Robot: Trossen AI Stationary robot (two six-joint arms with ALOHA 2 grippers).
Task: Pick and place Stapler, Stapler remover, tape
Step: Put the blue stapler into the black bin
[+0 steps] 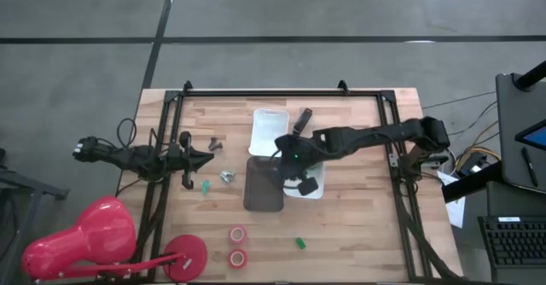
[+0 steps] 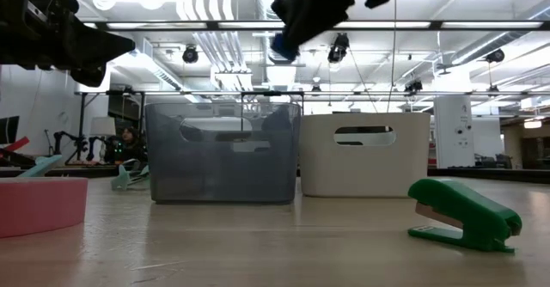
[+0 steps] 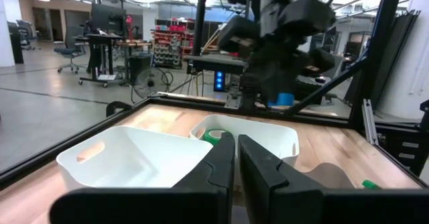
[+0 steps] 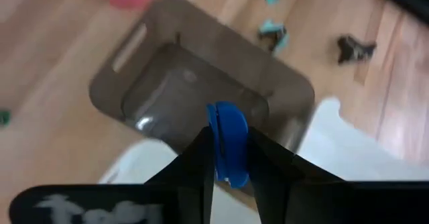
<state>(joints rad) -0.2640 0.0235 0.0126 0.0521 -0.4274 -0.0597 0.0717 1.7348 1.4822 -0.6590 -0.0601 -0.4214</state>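
My right gripper (image 4: pixel 228 158) is shut on a blue tape roll (image 4: pixel 226 140) and hangs high over the grey tray (image 1: pixel 260 187); the low view shows it well above that tray (image 2: pixel 223 149). My left gripper (image 1: pixel 205 157) hovers shut at the table's left, touching nothing. Two red tape rolls (image 1: pixel 237 233) (image 1: pixel 237 257) lie flat near the table's near edge. A green tape roll (image 3: pixel 216 135) lies in a white tray (image 3: pixel 261 133). A green stapler (image 2: pixel 464 214) rests on its base on the table. Teal stapler removers (image 1: pixel 206 185) (image 1: pixel 227 177) lie beside the grey tray. My right gripper pinches the blue tape roll (image 4: pixel 228 127) between its two fingers, which come from above and point down. The roll stands on edge in the hold, its lower part sticking out past the fingertips (image 4: pixel 201 150). It is lifted clear, above the grey tray's opening.
A second white tray (image 1: pixel 271 130) stands behind the grey one, with a dark stapler (image 1: pixel 304 119) beside it. A dark remover (image 1: pixel 214 145) lies by the left gripper. A black frame (image 1: pixel 273 93) rims the table. A pink desk lamp (image 1: pixel 183 255) sits at the near left corner.
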